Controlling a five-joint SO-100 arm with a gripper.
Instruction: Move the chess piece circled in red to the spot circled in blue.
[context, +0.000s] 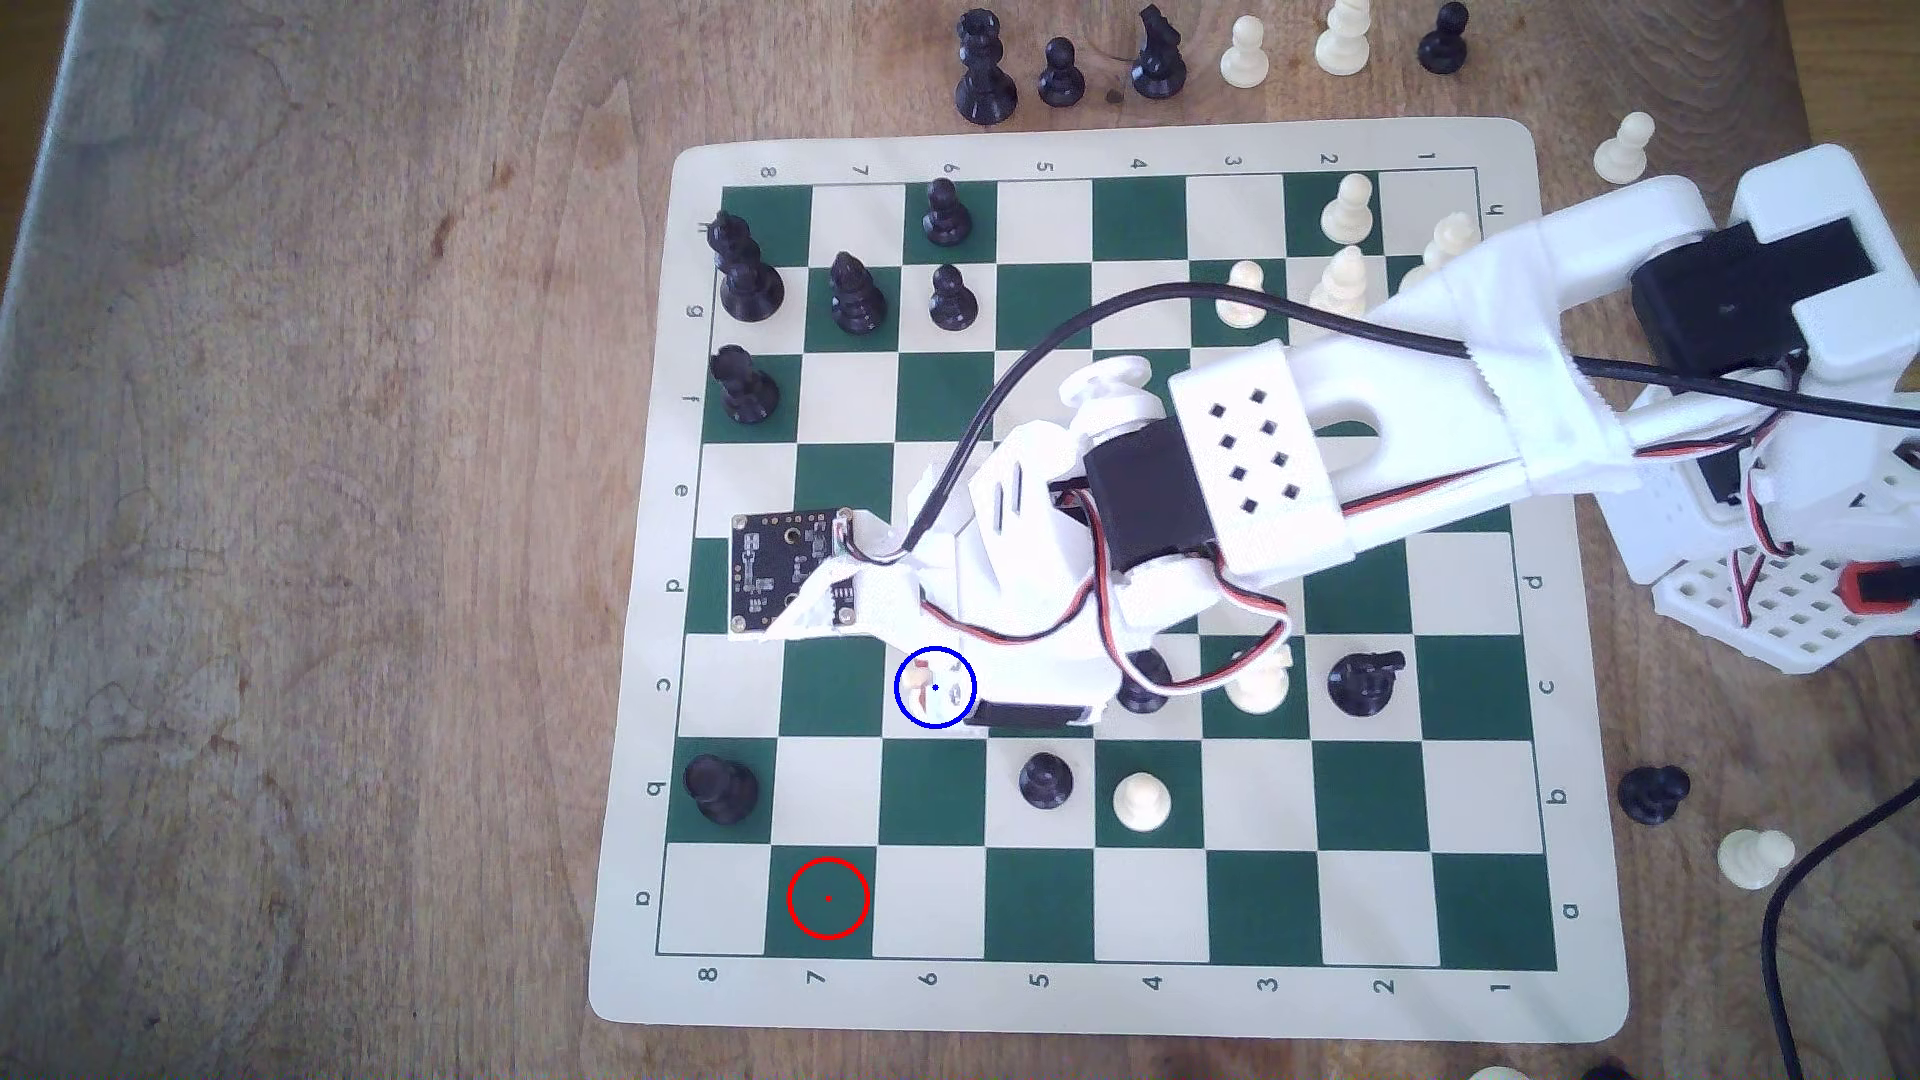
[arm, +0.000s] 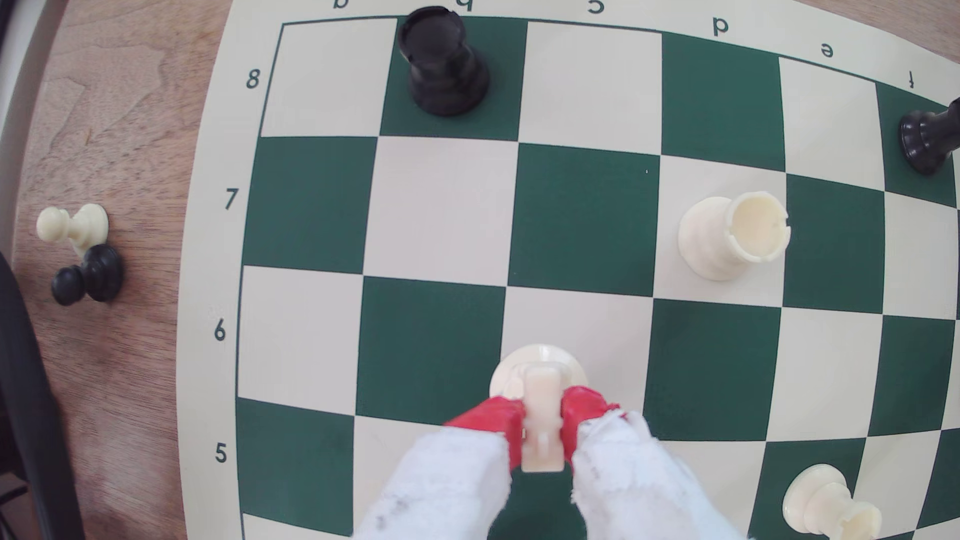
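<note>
The cream-white knight (arm: 540, 410) sits between the red pads (arm: 493, 420) of my gripper (arm: 540, 423), which is shut on its head. In the wrist view its round base hangs over, or rests on, a cream square (arm: 576, 322) in row 6; I cannot tell whether it touches. In the exterior view my gripper (context: 930, 682) reaches down inside the blue ring (context: 935, 719), and a bit of the knight (context: 914, 680) shows there. The red ring (context: 828, 898) marks a bare green square two rows nearer the board's front edge.
A cream rook (arm: 732, 236) stands one square diagonally from the knight. A black rook (context: 720, 789) is on the exterior view's left. A black pawn (context: 1044, 779) and a cream pawn (context: 1141, 800) stand just in front of the arm, and more pieces sit beneath it.
</note>
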